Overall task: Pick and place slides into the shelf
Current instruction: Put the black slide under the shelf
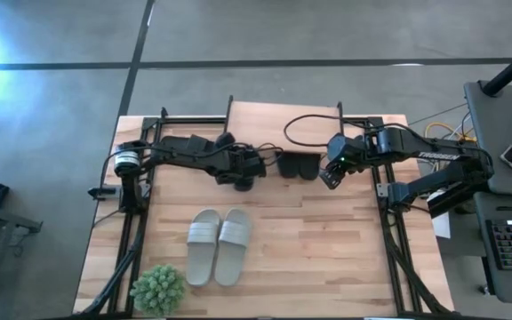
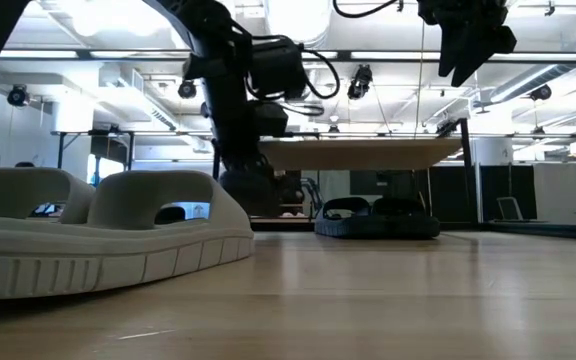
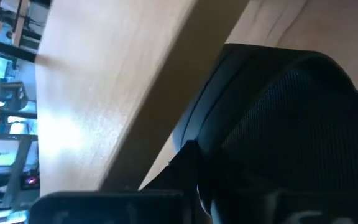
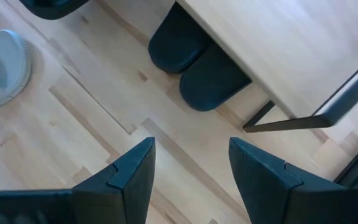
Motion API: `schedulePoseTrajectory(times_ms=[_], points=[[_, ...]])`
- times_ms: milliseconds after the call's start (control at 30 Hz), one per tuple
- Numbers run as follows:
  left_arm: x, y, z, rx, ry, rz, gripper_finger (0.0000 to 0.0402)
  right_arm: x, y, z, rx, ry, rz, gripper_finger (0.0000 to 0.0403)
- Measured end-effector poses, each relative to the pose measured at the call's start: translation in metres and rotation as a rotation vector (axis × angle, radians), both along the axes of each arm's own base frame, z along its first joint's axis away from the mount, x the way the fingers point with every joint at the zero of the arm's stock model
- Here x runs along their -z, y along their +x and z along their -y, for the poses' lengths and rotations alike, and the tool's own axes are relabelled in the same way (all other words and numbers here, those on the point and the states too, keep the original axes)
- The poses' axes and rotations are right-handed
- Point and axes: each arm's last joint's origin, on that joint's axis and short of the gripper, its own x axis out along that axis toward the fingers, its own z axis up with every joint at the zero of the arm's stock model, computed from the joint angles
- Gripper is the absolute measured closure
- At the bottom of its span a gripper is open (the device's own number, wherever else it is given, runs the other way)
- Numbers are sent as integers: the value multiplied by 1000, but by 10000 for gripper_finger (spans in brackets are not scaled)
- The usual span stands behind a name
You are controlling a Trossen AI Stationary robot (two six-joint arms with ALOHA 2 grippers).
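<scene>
The right pincer (image 1: 329, 175) hangs with jaws part open and empty, raised just off the shelf's (image 1: 284, 120) front edge. The left pincer (image 1: 249, 169) is fully closed at that same edge, low by the bench (image 1: 327, 240); whether it grips anything I cannot tell. The black slides (image 1: 299, 165) lie tucked under the shelf, heels poking out in front. The pale slides (image 1: 218, 244) sit side by side well in front of the shelf, near a green plant (image 1: 158, 289). By this layout, one pair looks placed and the pale pair and a dark shoe at the left pincer are left.
</scene>
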Motion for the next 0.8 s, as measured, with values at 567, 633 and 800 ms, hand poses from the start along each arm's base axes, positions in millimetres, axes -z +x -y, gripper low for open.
schedulePoseTrajectory(times_ms=[567, 633, 800], points=[[1, 0, 0, 5, -37, 16, 235, 0, 0, 0, 3, -7, -1, 207], [-1, 2, 2, 14, -47, 24, 213, 0, 0, 0, 3, -7, 0, 207], [-5, 6, 8, 46, -83, 47, 188, 0, 0, 0, 5, -11, -1, 207]])
